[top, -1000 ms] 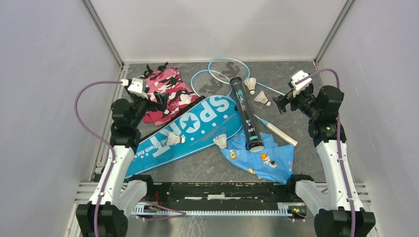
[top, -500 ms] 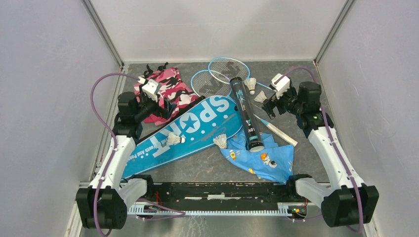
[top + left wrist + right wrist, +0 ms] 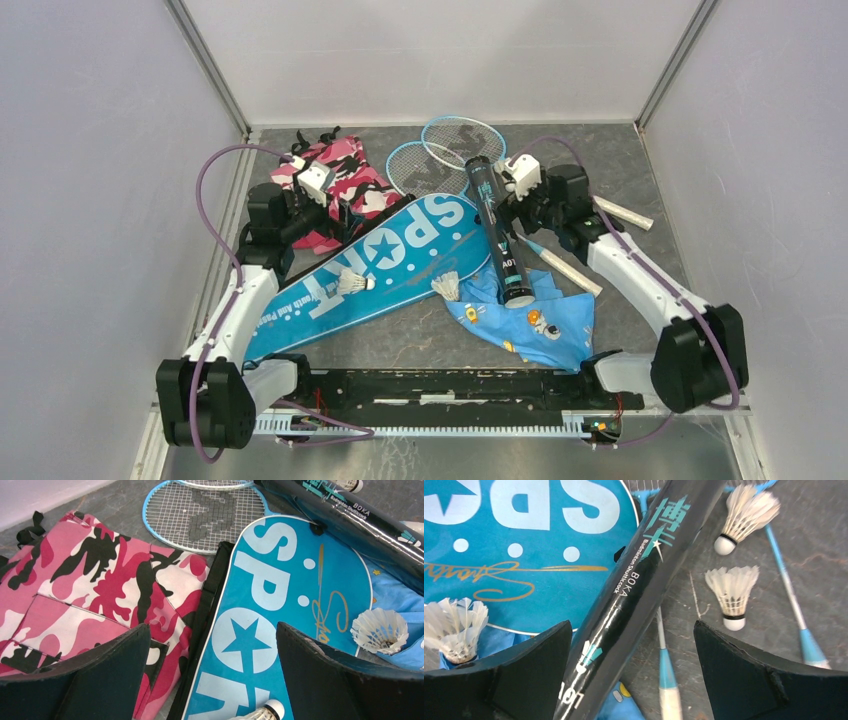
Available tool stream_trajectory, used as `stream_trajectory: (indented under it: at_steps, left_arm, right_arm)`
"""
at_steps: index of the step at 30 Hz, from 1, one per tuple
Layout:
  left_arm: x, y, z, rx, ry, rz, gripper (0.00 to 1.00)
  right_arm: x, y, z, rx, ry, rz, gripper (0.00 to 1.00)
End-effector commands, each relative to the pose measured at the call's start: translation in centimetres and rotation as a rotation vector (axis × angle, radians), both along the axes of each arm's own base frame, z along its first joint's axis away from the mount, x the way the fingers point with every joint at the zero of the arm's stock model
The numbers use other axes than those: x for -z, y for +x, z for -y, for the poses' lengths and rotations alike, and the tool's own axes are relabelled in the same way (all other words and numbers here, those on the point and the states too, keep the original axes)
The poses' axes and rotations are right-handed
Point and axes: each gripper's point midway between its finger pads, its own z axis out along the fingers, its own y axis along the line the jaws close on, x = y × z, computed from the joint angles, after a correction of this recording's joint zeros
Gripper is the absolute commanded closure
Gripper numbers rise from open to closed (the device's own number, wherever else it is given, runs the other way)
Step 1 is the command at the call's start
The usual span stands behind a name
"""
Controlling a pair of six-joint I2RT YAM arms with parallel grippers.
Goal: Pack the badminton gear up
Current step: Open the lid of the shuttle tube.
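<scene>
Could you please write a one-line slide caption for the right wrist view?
Open right gripper poised over the black cylindrical tube, two white feather shuttlecocks lying beside it.

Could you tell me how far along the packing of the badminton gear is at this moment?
Done: nothing yet. The racquets, tube and shuttlecocks lie loose, and the SPORT cover lies flat with two shuttlecocks on top. In hand: nothing. The right gripper hovers over the tube and the left gripper over the cover's edge, both with jaws open and empty. Left: all the packing.
</scene>
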Motion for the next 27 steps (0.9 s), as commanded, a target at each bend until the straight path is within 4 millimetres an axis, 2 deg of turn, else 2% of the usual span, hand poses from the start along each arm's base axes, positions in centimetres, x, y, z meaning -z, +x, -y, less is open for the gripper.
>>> stream_trajectory:
  at_steps: [1, 4, 9, 15, 22, 27]
  left_arm:
    - [-1.1, 0.3, 0.3, 0.014, 0.007, 0.069, 0.00]
    - [-1.2, 0.2, 0.3, 0.011, -0.001, 0.072, 0.00]
    - [-1.1, 0.0, 0.5, 0.012, -0.015, 0.077, 0.00]
    - [-1.2, -0.3, 0.6, 0.016, -0.016, 0.086, 0.00]
    - [-1.3, -0.5, 0.6, 0.020, -0.010, 0.100, 0.00]
    - [-1.1, -0.4, 0.7, 0.026, -0.007, 0.096, 0.00]
  right_arm:
    - [-0.9, 2.9, -1.3, 0.113, 0.033, 0.030, 0.02]
    - [0.5, 3.7, -2.4, 0.131, 0.014, -0.012, 0.02]
    - [2.3, 5.1, -3.1, 0.168, -0.017, -0.065, 0.02]
    - [3.2, 6.6, -3.6, 0.186, -0.035, -0.099, 0.02]
    - [5.0, 7.8, -3.3, 0.222, -0.088, -0.135, 0.08]
    - [5.9, 8.3, -2.8, 0.245, -0.128, -0.147, 0.08]
